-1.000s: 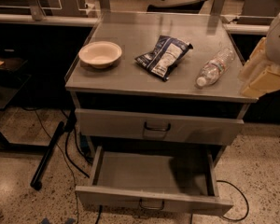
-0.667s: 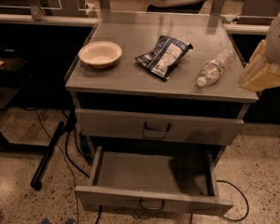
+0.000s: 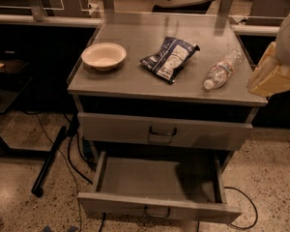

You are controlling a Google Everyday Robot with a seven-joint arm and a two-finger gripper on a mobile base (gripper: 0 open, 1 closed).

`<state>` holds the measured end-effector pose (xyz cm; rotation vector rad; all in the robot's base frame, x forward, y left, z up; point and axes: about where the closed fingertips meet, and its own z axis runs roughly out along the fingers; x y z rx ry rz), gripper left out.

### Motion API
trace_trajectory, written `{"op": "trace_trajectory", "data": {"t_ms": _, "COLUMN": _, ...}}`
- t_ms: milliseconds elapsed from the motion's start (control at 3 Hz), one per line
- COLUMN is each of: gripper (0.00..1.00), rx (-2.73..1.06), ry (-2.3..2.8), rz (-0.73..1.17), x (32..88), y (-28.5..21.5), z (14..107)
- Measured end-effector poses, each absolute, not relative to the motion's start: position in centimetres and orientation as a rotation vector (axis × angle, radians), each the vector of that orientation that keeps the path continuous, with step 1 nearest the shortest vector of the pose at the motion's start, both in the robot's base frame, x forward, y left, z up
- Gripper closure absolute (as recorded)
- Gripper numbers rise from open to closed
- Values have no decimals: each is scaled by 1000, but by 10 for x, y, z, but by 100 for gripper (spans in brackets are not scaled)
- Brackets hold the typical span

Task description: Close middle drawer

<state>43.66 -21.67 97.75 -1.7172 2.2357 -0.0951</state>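
The middle drawer (image 3: 157, 180) is pulled far out at the bottom of the camera view. It is wide, shallow, grey and empty inside. Its low front panel (image 3: 159, 210) carries a small dark wire handle (image 3: 157, 212) at centre. Above it the taller-fronted grey drawer (image 3: 164, 131) with a bigger handle sits nearly flush with the cabinet. My gripper (image 3: 273, 74) shows as a beige and white shape at the right edge. It is higher than the cabinet top, above and to the right of the open drawer, and touches nothing.
On the cabinet top (image 3: 135, 79) sit a cream bowl (image 3: 104, 56), a dark snack bag (image 3: 169, 58) and a clear plastic bottle (image 3: 222, 69) lying on its side. A black pole (image 3: 48, 161) and cables (image 3: 72, 166) lie on the speckled floor at left. A cable (image 3: 244, 202) curls at right.
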Motion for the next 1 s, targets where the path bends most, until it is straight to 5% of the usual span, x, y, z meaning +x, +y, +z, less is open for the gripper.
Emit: {"op": "trace_trajectory", "data": {"t_ms": 1000, "gripper": 100, "rx": -1748, "ry": 2464, "rz": 166, "x": 359, "y": -209, "z": 829}}
